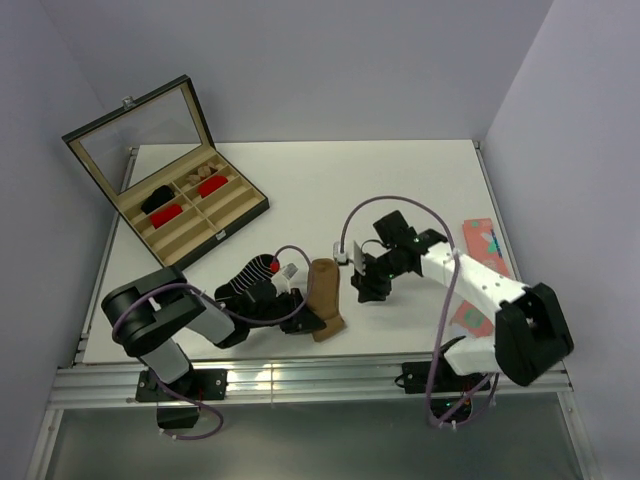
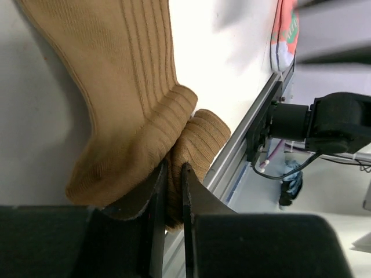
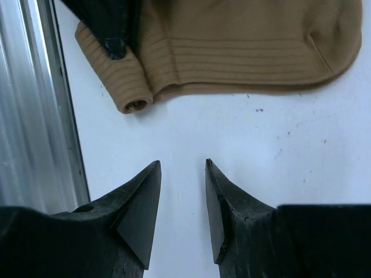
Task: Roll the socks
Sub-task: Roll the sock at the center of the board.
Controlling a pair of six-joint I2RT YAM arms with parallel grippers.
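Tan ribbed knit fills the left wrist view: the tan sock (image 2: 127, 87) lies flat on the white tabletop (image 1: 340, 180) near its front edge, and its cuff end is turned over into a small roll. The left pincer (image 2: 171, 191) is clamped on that rolled cuff, with the two fingers (image 2: 155, 202) almost together and only a thin fold of fabric between them.

From above, the tan sock runs lengthwise away from the arms, between the two wrists. The black striped sock (image 1: 252, 272) lies just to its left, partly under the left arm. How much of it is rolled cannot be told.

The right pincer (image 3: 182, 197) hangs above bare tabletop with its fingers apart, holding nothing. It sits close beside the tan sock without touching it. In the right wrist view one dark fingertip of the left pincer rests on the rolled cuff, next to the metal rail at the table edge.

A coral sock (image 1: 482, 240) lies at the far right of the tabletop. An open case (image 1: 228, 233) with a raised lid stands at the back left, and red bundles (image 1: 210, 186) sit in its compartments.
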